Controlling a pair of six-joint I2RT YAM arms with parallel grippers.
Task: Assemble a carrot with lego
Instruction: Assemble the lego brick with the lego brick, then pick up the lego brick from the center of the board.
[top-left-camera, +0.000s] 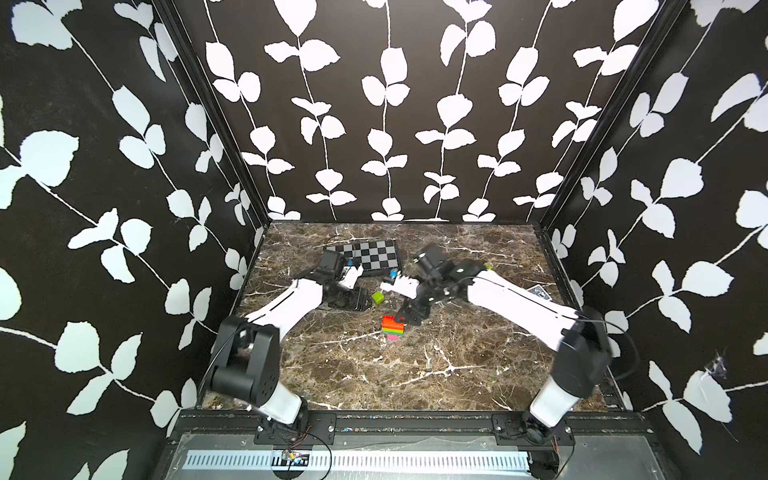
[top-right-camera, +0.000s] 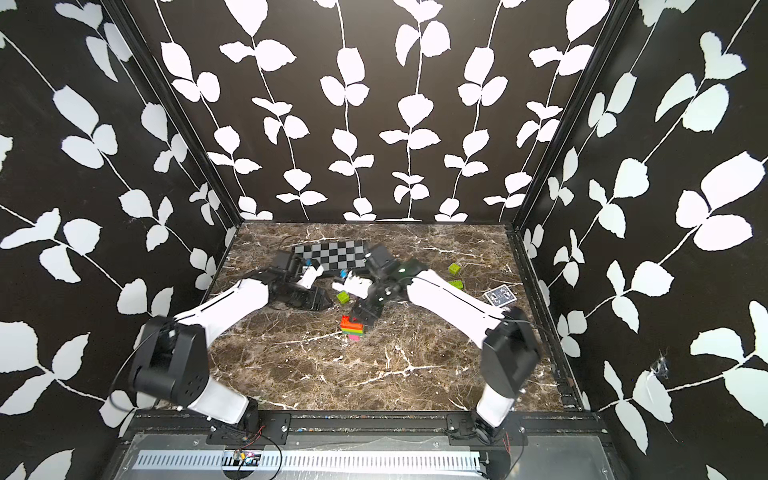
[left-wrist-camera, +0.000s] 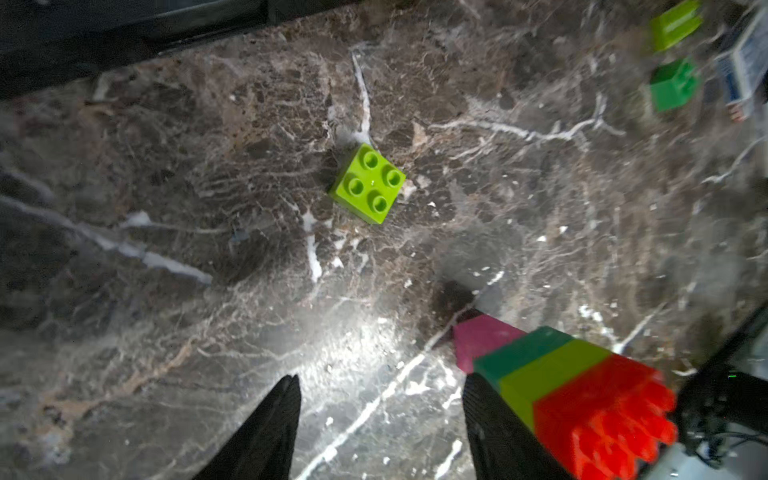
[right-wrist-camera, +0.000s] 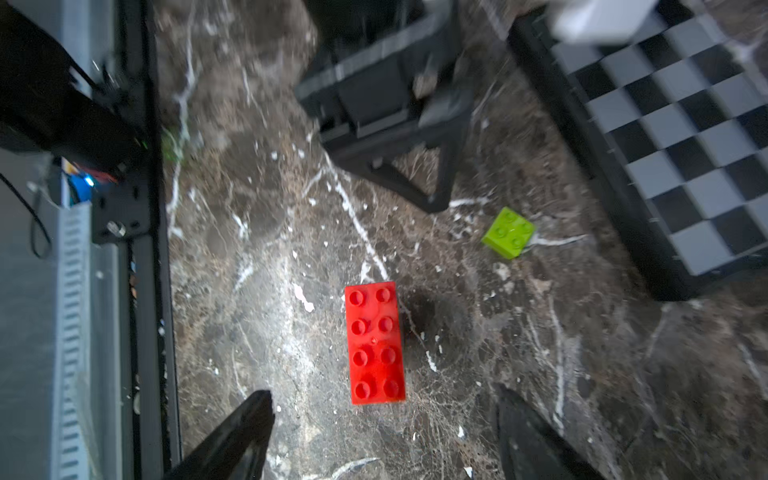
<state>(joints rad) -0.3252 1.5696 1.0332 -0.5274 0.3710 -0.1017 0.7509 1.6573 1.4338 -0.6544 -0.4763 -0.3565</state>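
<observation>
Just beneath the right pincer stands the carrot.

carrot — red, lime, green, pink bands, grey-black chequered board

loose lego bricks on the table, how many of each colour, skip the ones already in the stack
lime green bricks: 2
dark green brick: 1
total: 3 loose, with the carrot stack left out
</observation>
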